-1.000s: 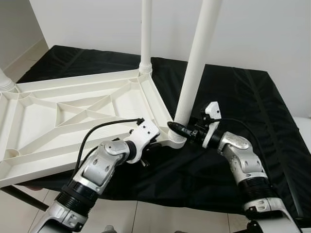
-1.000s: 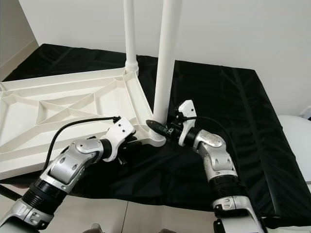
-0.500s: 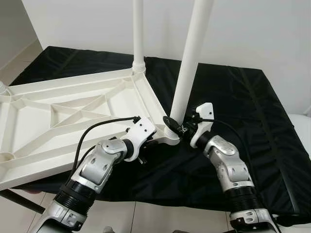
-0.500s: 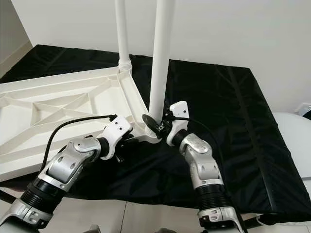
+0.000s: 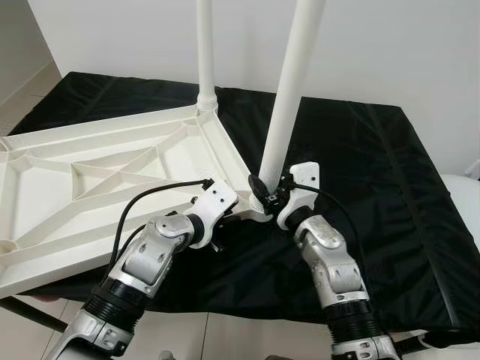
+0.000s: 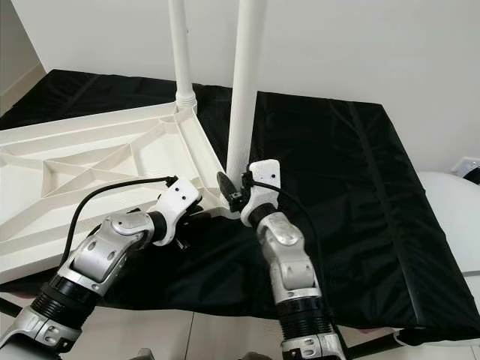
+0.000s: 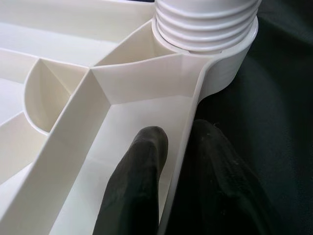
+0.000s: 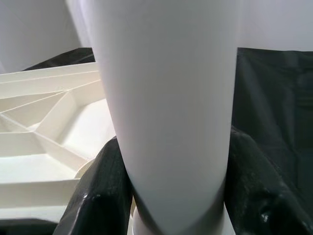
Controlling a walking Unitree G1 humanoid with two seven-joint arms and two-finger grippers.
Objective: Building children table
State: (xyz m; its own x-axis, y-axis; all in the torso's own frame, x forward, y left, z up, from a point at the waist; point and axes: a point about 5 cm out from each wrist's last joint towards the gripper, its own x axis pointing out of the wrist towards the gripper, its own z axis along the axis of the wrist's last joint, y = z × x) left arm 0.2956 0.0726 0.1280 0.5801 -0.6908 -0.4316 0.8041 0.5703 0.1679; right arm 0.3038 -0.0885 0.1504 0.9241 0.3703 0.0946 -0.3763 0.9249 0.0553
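Tabletop (image 5: 90, 180) lies upside down, ribbed underside up, on a black mat (image 5: 375, 172) with a white wall (image 5: 390, 45) behind it. Two white legs stand upright from its corners: near leg (image 5: 289, 97) in the corner socket (image 7: 205, 29) close to the grippers, far leg (image 5: 204, 52) at the next corner along the same edge.

Right gripper (image 8: 168, 181): jaws clamped on the near leg low down, just above the socket. One black finger on each side of the tube, leg sits squarely between them, both pads touching it.

Left gripper (image 7: 171, 161): jaws closed on the tabletop's rim wall just short of that socket. One finger (image 7: 142, 166) inside the tray, against the inner face; the other outside, over the mat. Thin rim pinched between them. Socket's threaded collar sits straight ahead of the fingertips.
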